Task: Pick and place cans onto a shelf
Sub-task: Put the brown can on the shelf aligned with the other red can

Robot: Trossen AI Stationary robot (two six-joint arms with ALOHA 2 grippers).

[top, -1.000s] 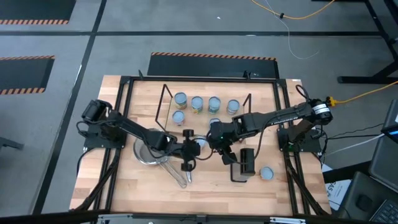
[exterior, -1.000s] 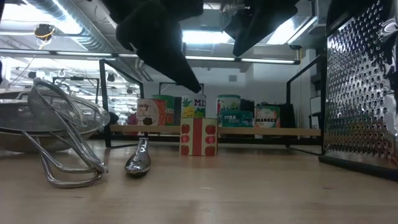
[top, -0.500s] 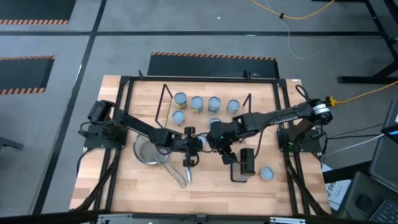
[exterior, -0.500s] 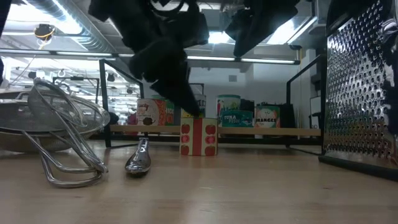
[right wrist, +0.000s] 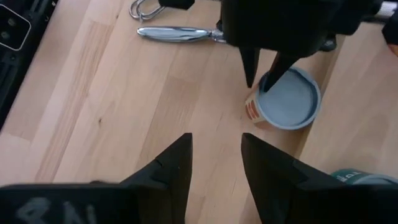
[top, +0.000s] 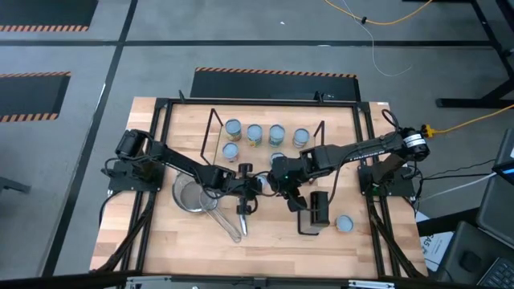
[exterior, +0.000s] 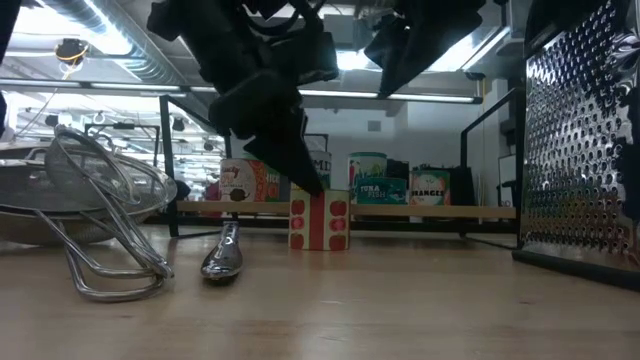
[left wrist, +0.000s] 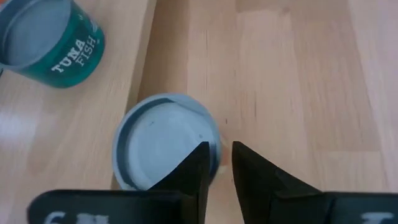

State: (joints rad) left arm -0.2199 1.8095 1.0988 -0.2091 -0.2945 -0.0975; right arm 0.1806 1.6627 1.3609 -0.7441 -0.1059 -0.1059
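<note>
Cans: a red-labelled one [exterior: 319,219] is sitting on the table just before the shelf [exterior: 345,210]. Left gripper [left wrist: 217,163] is straddling its rim, fingers narrowly parted. Right gripper [right wrist: 214,158] is hovering nearby, open, empty.

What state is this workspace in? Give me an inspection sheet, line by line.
Surface: light wooden tabletop, no spills seen.
Job's things: six small round tins on the flat light-wood shelf with black wire ends; one red-labelled tin on the table just in front of it; one tin far right.
Clutter: round metal mesh strainer, metal spoon, perforated metal grater.
Grippers: left gripper down at the red-labelled tin's rim; right gripper open, empty, hovering beside it.
Cables: yellow cable on the floor.
Surroundings: grey floor, hazard-striped mats.
</note>
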